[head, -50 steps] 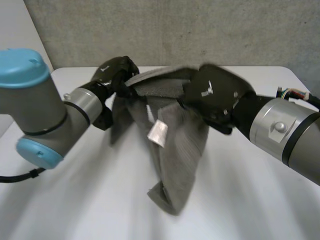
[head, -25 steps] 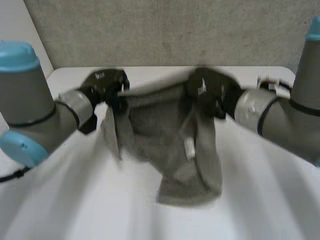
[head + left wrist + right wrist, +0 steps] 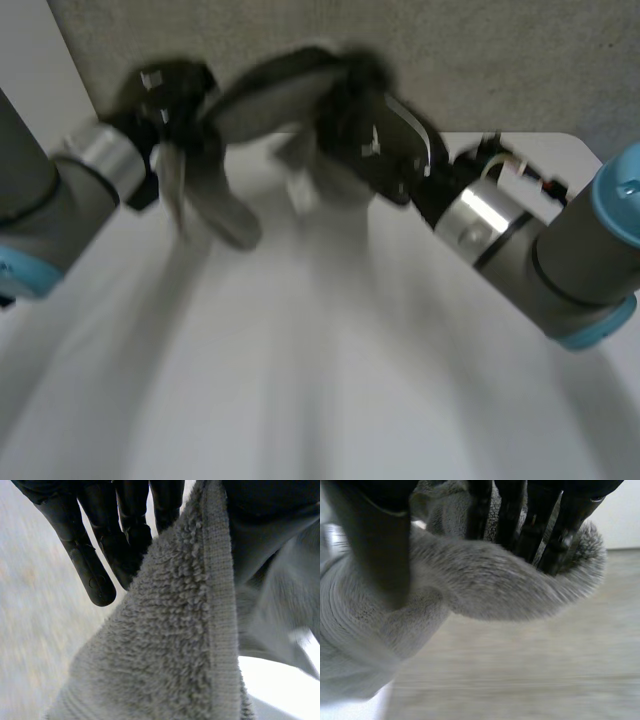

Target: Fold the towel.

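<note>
Head view: closest in is the white counter (image 3: 330,400), which lies under the towel (image 3: 262,100). The two grey arms reach in from either side. The left arm (image 3: 40,200) goes to the towel's left end and the right arm (image 3: 540,250) goes to its right end.

A bit further in, the towel is up in the air, above the counter. The left hand (image 3: 165,85) holds one end of the towel's top edge and the right hand (image 3: 365,140) holds the other end. So the towel's long edge runs side to side, from hand to hand. The rest of the towel hangs down from that edge toward the counter. It is hard to tell if the low part touches the counter.

In the left wrist view, the left hand's fingers (image 3: 97,570) are on one side of the towel's hemmed edge and the thumb (image 3: 265,510) is on the other, so this hand pinches the towel. In the right wrist view, the right hand's thumb and fingers close round a bunched-up bit of towel.

Furthest away, behind the towel, is a grey wall (image 3: 500,60).

Both hands have hold of the towel, so neither one is nearer to it. The next move likely turns on this: the held edge is on top and the loose part is below. The loose part would meet the counter first, and it should be laid down flat.
</note>
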Controlling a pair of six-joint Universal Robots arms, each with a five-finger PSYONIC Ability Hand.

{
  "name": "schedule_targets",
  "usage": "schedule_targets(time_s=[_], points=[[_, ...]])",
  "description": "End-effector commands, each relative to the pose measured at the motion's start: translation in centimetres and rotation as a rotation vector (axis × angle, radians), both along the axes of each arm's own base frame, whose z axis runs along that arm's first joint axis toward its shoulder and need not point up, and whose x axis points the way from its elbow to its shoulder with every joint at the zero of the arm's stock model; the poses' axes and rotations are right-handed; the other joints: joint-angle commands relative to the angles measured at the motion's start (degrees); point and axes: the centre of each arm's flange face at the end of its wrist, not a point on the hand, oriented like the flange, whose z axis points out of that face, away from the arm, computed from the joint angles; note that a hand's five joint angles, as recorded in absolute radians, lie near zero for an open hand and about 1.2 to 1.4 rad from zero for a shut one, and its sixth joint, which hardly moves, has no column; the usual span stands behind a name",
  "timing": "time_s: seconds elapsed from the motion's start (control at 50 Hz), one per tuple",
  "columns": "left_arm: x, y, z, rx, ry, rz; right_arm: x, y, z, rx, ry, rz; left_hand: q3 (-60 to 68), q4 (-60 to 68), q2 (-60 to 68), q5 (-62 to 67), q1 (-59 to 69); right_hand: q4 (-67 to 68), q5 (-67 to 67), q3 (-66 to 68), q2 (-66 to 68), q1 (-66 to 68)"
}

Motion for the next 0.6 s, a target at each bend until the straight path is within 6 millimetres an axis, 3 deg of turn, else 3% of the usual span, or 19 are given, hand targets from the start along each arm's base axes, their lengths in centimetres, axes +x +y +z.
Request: schedule_targets(time_s=[0.02,0.06,0.16,0.26,0.36,0.5,0.52,0.54,0.56,0.58,0.6], points=[[0.5,2.1,-7.9,0.19,-0.167,-0.058,-2.0,1.0,-4.4,0.224,0.174,-0.023,2.9,2.22,3.93,7.14,8.58,-25.88,-22.31,-24.96,-22.89,-24.01],[0.6,2.9,-9.3,0.198,-0.238,-0.075,-2.3,1.8,-4.7,0.283,0.214,-0.018,2.9,2.22,3.93,7.14,8.58,-25.88,-22.31,-24.96,-22.89,-24.01],[0.8,3.5,-9.8,0.193,-0.284,-0.079,-2.8,2.9,-4.6,0.403,0.25,-0.006,2.9,2.22,3.93,7.14,8.58,-25.88,-22.31,-24.96,-22.89,-24.01],[0.8,3.5,-9.3,0.178,-0.28,-0.076,-3.0,3.7,-3.4,0.533,0.237,0.004,2.9,2.22,3.93,7.14,8.58,-25.88,-22.31,-24.96,-22.89,-24.01],[1.4,3.1,-7.7,0.14,-0.267,-0.05,-3.1,3.1,-1.6,0.81,0.082,-0.021,2.9,2.22,3.93,7.14,8.58,-25.88,-22.31,-24.96,-22.89,-24.01],[2.0,3.4,-7.2,0.149,-0.263,-0.038,-3.4,3.2,-0.4,1.052,-0.009,-0.056,2.9,2.22,3.93,7.14,8.58,-25.73,-22.15,-24.81,-22.74,-23.86],[2.0,3.5,-7.3,0.155,-0.267,-0.039,-3.6,3.4,-0.2,1.107,-0.001,-0.075,2.9,2.22,3.93,7.14,8.58,-1.65,1.92,-0.73,1.34,0.22],[2.0,3.5,-7.3,0.155,-0.267,-0.039,-3.6,3.4,-0.2,1.107,-0.001,-0.075,2.9,2.22,3.93,7.14,8.58,-1.41,2.16,-0.49,1.58,0.46],[2.0,3.6,-7.4,0.161,-0.268,-0.041,-3.7,3.6,-0.1,1.145,0.017,-0.089,2.9,2.22,3.93,7.14,8.58,13.91,17.49,14.83,16.9,15.78],[2.0,3.6,-7.4,0.167,-0.27,-0.041,-3.9,3.7,-0.1,1.173,0.034,-0.105,2.9,2.22,3.93,7.14,8.58,20.23,23.8,21.15,23.22,22.1],[2.0,3.6,-7.4,0.167,-0.27,-0.041,-3.9,3.7,-0.1,1.173,0.034,-0.105,2.9,2.22,3.93,7.14,8.58,20.29,23.87,21.21,23.28,22.16]])
